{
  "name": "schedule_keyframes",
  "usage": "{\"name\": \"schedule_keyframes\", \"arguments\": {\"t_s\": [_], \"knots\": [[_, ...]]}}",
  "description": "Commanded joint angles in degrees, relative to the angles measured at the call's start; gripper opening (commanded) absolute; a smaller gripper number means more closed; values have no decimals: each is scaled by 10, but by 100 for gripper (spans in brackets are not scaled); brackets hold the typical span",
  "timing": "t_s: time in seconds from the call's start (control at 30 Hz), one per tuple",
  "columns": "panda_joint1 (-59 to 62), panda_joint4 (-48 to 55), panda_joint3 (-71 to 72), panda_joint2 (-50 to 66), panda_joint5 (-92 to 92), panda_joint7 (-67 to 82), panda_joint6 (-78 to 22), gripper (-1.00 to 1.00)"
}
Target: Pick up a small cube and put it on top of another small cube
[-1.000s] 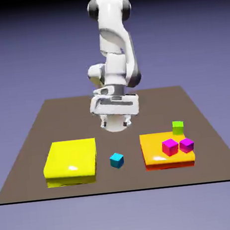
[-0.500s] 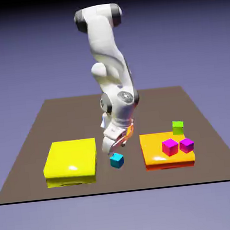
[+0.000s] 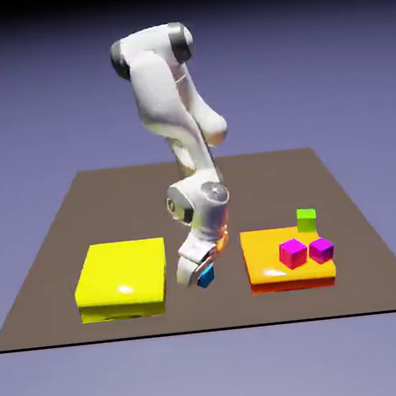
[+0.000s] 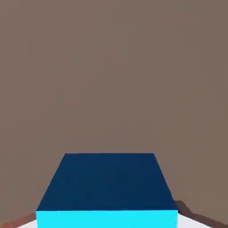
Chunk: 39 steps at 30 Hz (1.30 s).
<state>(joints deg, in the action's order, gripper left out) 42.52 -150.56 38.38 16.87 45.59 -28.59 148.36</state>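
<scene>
"Take the exterior view as a clock face. Where's the cyan cube [image 3: 207,276]?"

"Six o'clock, partly hidden by the hand. It's plain and sharp-edged."

"And the gripper [image 4: 107,219]?"

"Clamped on that cube. In the hand view the cube fills the space between the fingers at six o'clock, one smooth face deep navy, the strip below it bright cyan."

"What's the arm [image 3: 163,97] like?"

"Glossy white, rounded casings, dark grey bands at the top joint, reaching down from twelve towards six."

"The lime-green cube [image 3: 306,219]?"

"Between three and four, flat-sided, by the far edge of the orange block [image 3: 269,271]. Whether it touches the block, I can't tell."

"Describe that block."

"Low, shiny, softly rounded, between four and five. Two crisp magenta cubes [image 3: 293,253] show against it around four, side by side."

"Anything opposite?"

"A yellow block [image 3: 123,274] between seven and eight, thick and rounded, with a glossy highlight. The tabletop [image 3: 75,219] is dull brown."
</scene>
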Motion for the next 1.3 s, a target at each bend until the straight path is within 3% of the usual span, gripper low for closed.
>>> {"name": "schedule_keyframes", "arguments": {"t_s": [0.0,0.13,1.27], "knots": [[9,-4,15,-16,-24,17,-4,-100],[44,-21,77,-79,-124,89,-21,-100],[-659,76,-101,-235,-505,-175,-251,-100]]}}
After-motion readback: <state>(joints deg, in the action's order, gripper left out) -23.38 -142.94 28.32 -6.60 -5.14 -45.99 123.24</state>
